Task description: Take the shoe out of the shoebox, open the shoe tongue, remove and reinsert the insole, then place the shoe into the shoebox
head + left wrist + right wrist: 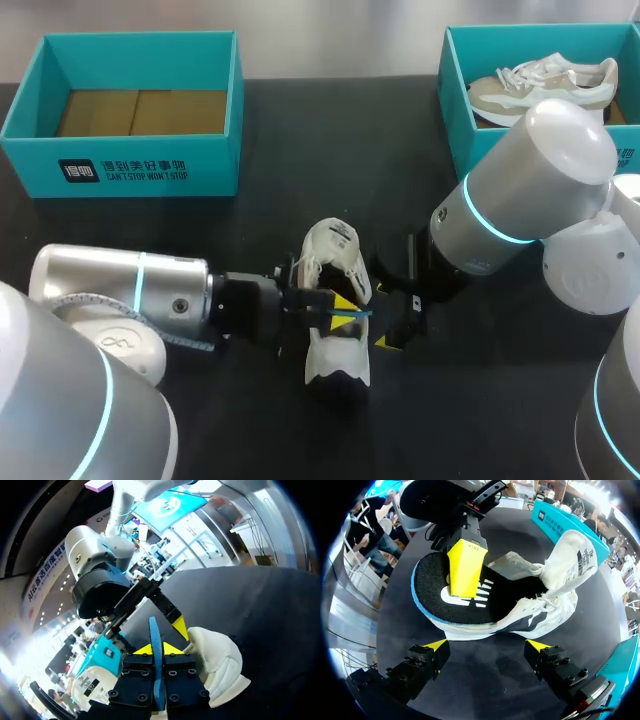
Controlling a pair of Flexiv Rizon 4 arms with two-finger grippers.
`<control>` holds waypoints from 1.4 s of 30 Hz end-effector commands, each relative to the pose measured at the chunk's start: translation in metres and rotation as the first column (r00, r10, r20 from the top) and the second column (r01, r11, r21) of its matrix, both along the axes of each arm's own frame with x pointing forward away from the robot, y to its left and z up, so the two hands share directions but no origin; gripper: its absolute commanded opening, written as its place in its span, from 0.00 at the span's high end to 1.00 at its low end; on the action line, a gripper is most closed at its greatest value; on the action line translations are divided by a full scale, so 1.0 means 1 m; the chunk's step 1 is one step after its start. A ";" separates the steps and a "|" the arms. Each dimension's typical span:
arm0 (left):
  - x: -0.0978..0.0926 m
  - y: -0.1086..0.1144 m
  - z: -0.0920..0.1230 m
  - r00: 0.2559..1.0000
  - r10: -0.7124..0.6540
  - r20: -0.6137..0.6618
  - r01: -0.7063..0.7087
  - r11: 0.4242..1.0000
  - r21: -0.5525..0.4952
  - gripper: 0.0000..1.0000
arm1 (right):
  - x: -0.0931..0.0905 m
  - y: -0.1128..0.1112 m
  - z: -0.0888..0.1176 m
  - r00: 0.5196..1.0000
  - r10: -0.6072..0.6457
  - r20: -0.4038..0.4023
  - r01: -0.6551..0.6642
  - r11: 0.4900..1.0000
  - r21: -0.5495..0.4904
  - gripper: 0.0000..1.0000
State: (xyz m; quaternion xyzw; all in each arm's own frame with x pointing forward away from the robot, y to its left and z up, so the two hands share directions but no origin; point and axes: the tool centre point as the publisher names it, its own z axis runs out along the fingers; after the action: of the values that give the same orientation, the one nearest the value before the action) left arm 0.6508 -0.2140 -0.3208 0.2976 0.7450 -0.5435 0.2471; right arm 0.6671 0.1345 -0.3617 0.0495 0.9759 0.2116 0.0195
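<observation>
shoe [330, 260] on worktop [300, 120] between arms, left pincer [156, 649] pinched on insole [435, 595] edge, right pincer [487, 645] wide open, empty, beside sole; likely best: feed insole toe-first, flat, while bracing shoe with right.

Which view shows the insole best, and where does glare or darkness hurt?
Right wrist view: insole evenly lit, clear against the white shoe. Left wrist view: room glare beside the left gripper, insole edge-on. Head view: right gripper blends into the dark table.
</observation>
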 end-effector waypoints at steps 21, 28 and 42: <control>0.023 0.001 -0.040 0.979 -0.093 0.180 0.100 0.995 -0.029 1.00 | -0.001 0.000 -0.001 1.000 -0.001 0.002 0.001 1.000 0.001 0.00; 0.010 0.002 -0.023 0.986 -0.072 0.152 0.084 0.994 -0.076 0.64 | -0.001 0.000 -0.001 1.000 -0.001 0.002 0.001 1.000 0.001 0.00; -0.002 -0.002 0.003 0.998 -0.035 0.061 0.041 0.993 -0.113 0.57 | -0.001 0.000 -0.001 1.000 -0.001 0.002 0.001 1.000 0.001 0.00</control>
State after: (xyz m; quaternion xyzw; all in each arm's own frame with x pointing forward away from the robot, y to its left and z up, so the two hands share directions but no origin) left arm 0.6525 -0.2169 -0.3202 0.3158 0.6944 -0.5840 0.2776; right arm 0.6672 0.1345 -0.3617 0.0495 0.9759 0.2116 0.0195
